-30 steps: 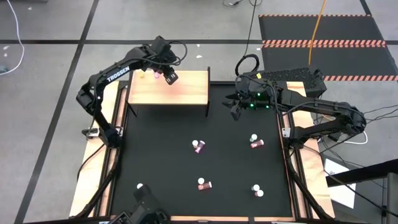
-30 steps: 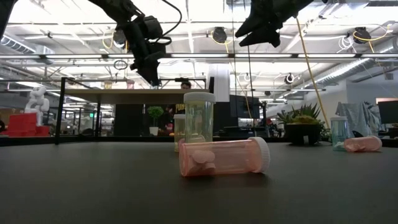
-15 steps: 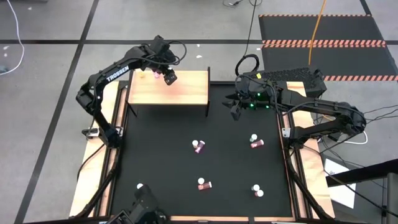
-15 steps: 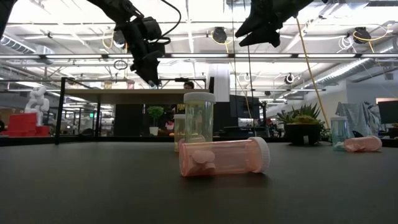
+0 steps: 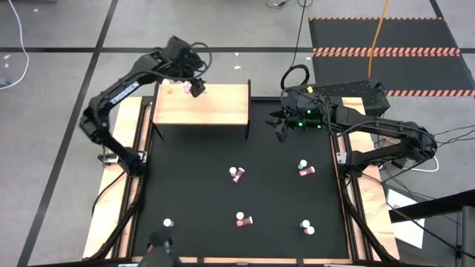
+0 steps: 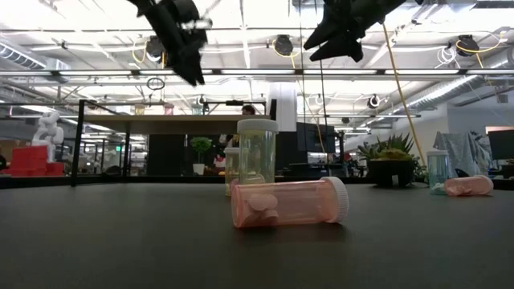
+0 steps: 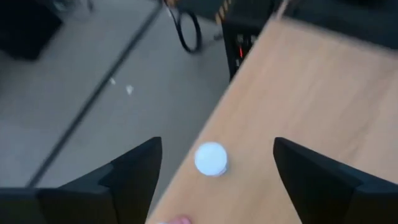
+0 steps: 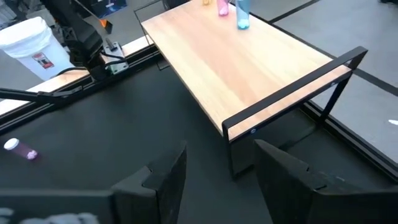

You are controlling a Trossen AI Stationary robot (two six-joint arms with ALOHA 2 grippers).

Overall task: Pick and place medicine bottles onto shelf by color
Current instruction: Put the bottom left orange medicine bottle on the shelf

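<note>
The shelf (image 5: pixel 215 107) stands at the table's far left, a light-wood board on a black frame. My left gripper (image 5: pixel 197 87) hovers open above the middle of its far edge. Below its spread fingers a white-capped medicine bottle (image 7: pixel 211 158) stands upright on the board, just released. Two bottles, one pink (image 8: pixel 222 7) and one bluish (image 8: pixel 242 15), show at that edge in the right wrist view. My right gripper (image 5: pixel 278 127) hangs open in the air just right of the shelf, holding nothing. More bottles lie or stand on the black mat: (image 5: pixel 236 173), (image 5: pixel 304 168), (image 5: pixel 243 219).
Further bottles sit near the table's front edge (image 5: pixel 306 226) and front left (image 5: pixel 168 222). In the low view a pink bottle (image 6: pixel 289 202) lies on its side before an upright clear one (image 6: pixel 257 152). Wooden rails (image 5: pixel 141 148) border the mat.
My left gripper has opened wide and let go of a bottle, which stays upright at the middle of the shelf's far edge. The gripper has then risen clear of it and drawn slightly toward the far left.
</note>
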